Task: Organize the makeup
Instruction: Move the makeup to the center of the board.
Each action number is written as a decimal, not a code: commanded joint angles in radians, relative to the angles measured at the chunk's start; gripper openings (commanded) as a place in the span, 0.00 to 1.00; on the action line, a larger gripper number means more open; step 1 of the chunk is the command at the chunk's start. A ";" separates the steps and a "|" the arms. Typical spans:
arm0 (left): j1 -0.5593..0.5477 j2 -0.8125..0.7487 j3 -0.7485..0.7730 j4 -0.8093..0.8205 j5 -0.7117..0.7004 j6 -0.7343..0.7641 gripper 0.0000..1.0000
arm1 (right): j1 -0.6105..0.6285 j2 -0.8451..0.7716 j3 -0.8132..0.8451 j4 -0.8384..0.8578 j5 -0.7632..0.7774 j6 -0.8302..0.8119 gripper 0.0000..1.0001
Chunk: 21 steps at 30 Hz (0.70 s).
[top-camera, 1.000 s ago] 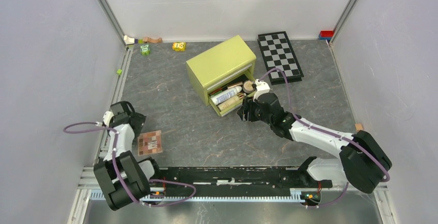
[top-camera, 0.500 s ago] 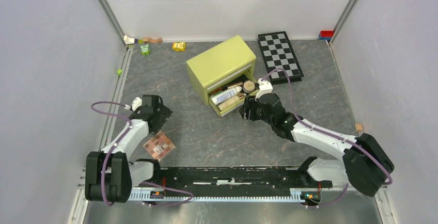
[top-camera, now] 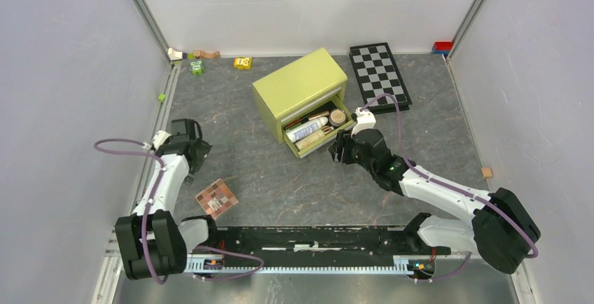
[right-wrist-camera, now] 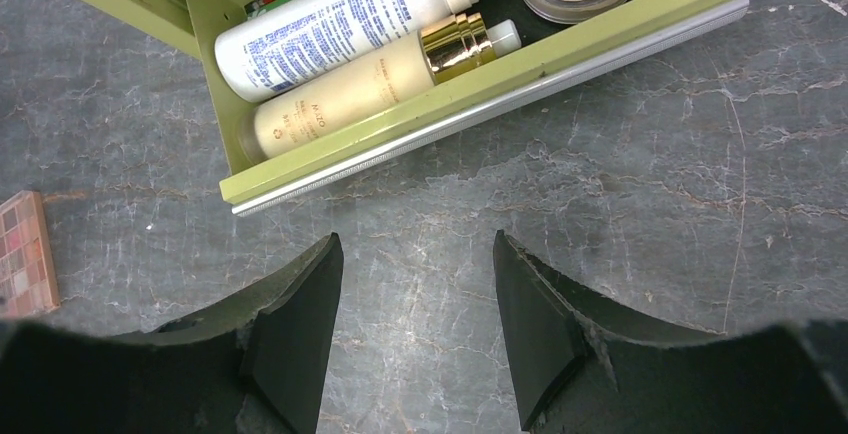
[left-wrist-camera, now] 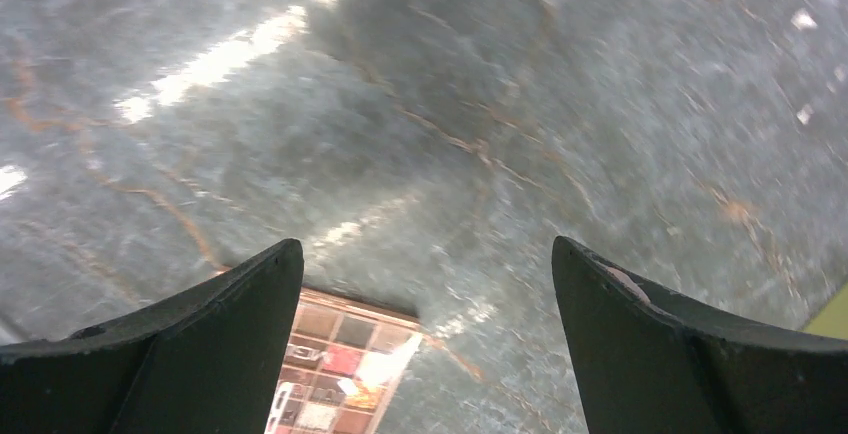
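The eyeshadow palette [top-camera: 216,198] lies flat on the table [top-camera: 280,178], just base-side of the wide-spread, empty left gripper [left-wrist-camera: 425,244], far from the half-spread, empty right gripper [right-wrist-camera: 418,244] by the drawer [right-wrist-camera: 480,84].

Left wrist view. My left gripper [left-wrist-camera: 425,247] hangs above the grey marbled table [left-wrist-camera: 450,104], its two dark fingers [left-wrist-camera: 230,334] spread wide and holding nothing. The square pink-brown eyeshadow palette [left-wrist-camera: 340,374] lies flat at the bottom edge, partly behind one finger.
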 commanded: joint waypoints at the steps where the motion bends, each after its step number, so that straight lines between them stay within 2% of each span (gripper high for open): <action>1: 0.105 -0.032 -0.020 -0.106 0.035 0.005 1.00 | -0.005 -0.016 -0.004 0.017 0.009 -0.006 0.63; 10: 0.159 -0.098 -0.099 -0.170 0.046 -0.033 1.00 | -0.006 -0.006 -0.007 0.031 -0.014 -0.006 0.64; 21: 0.134 -0.134 -0.202 -0.138 0.148 -0.094 1.00 | -0.008 -0.006 -0.016 0.058 -0.017 0.019 0.64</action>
